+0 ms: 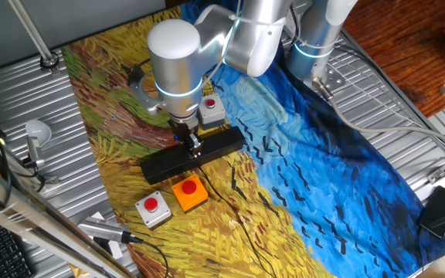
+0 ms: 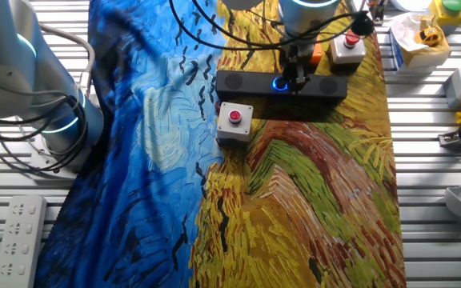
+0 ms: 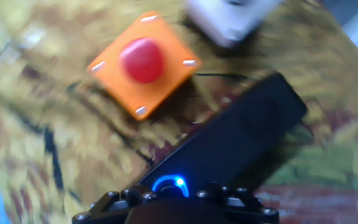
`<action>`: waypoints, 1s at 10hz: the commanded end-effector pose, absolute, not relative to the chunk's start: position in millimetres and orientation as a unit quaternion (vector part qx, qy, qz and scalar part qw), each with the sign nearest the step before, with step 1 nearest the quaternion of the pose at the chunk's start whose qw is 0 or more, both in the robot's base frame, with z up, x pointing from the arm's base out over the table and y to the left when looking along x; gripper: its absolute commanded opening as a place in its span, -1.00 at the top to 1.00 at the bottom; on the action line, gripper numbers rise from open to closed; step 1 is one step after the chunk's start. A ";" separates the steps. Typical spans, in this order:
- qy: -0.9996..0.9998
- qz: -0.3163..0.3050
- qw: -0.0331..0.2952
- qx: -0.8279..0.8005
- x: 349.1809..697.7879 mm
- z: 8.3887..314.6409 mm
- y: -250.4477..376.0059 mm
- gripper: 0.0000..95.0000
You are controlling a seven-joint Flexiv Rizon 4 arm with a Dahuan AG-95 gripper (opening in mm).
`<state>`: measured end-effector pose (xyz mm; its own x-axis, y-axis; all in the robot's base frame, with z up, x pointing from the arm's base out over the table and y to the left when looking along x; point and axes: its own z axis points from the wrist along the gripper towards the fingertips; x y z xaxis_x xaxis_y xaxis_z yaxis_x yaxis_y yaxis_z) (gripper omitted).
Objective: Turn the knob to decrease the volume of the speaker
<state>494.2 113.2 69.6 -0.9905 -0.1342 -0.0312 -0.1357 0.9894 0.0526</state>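
The speaker (image 1: 224, 144) is a long black bar lying on the painted cloth; it also shows in the other fixed view (image 2: 326, 86) and in the hand view (image 3: 241, 134). The knob (image 3: 169, 185) sits at its middle with a glowing blue ring, which also shows in the other fixed view (image 2: 279, 83). My gripper (image 1: 194, 145) points straight down onto the middle of the bar and appears shut on the knob (image 2: 293, 78). In the hand view the gripper's dark body (image 3: 174, 205) covers the lower half of the knob, and the picture is blurred.
An orange button box (image 1: 189, 192) and a grey button box (image 1: 153, 208) lie just in front of the speaker. Another grey button box (image 1: 211, 110) lies behind it. A power strip (image 2: 14, 236) lies off the cloth. Cables cross the cloth.
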 end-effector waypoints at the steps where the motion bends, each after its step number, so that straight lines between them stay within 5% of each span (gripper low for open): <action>1: 0.998 0.032 0.012 -0.051 488.5 68.5 114.4 0.20; 6: 0.998 0.034 0.012 -0.046 483.0 64.7 115.7 0.20; 7: 0.998 0.034 0.012 -0.045 483.0 64.4 115.7 0.60; 8: 0.998 0.034 0.012 -0.046 483.1 64.1 115.7 0.60; 9: 0.998 0.034 0.012 -0.046 483.1 63.9 115.7 1.00; 10: 0.998 0.039 0.012 -0.047 483.1 63.3 115.8 1.00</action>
